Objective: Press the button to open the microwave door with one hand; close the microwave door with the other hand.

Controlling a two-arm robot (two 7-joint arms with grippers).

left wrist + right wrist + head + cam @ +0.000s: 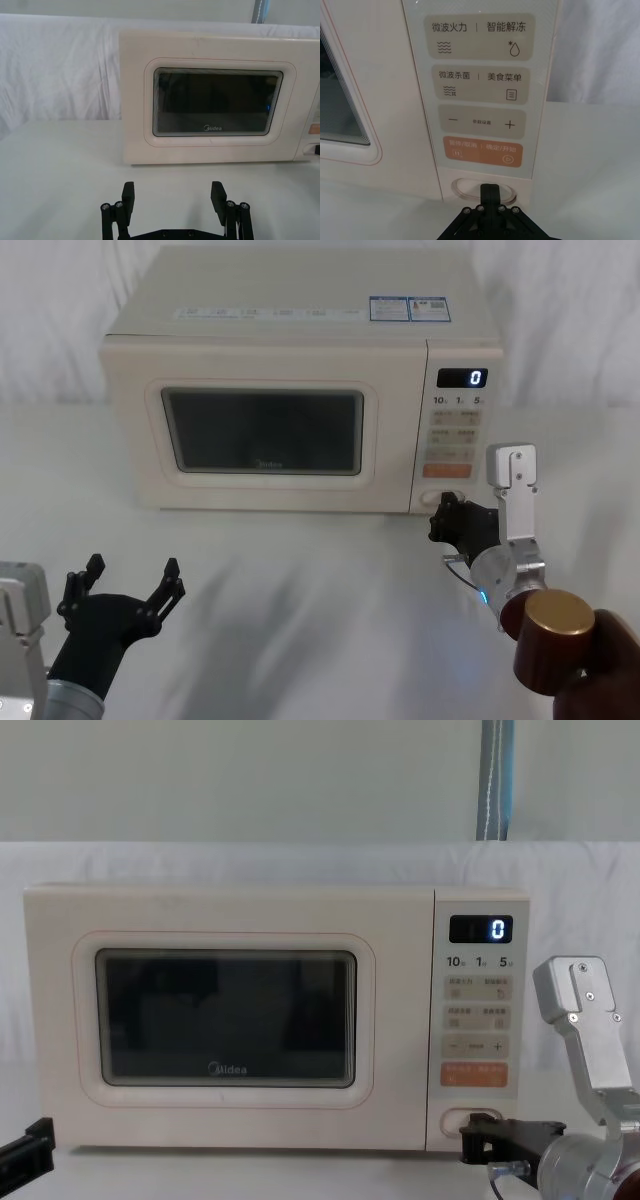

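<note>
Head view: right hand (447, 510), closed, touches one button (443, 497); left hand (130, 577) spread.

Right gripper (447, 512) sits closed at the button (465, 189), fingertip touching it; arm blocks the approach to the control panel (456, 439) from front right. Microwave door (262, 430) shut, flush; bare table (300, 590) lies before it. Left gripper (130, 576), fingers spread, hangs low front-left, well apart from the door.
</note>
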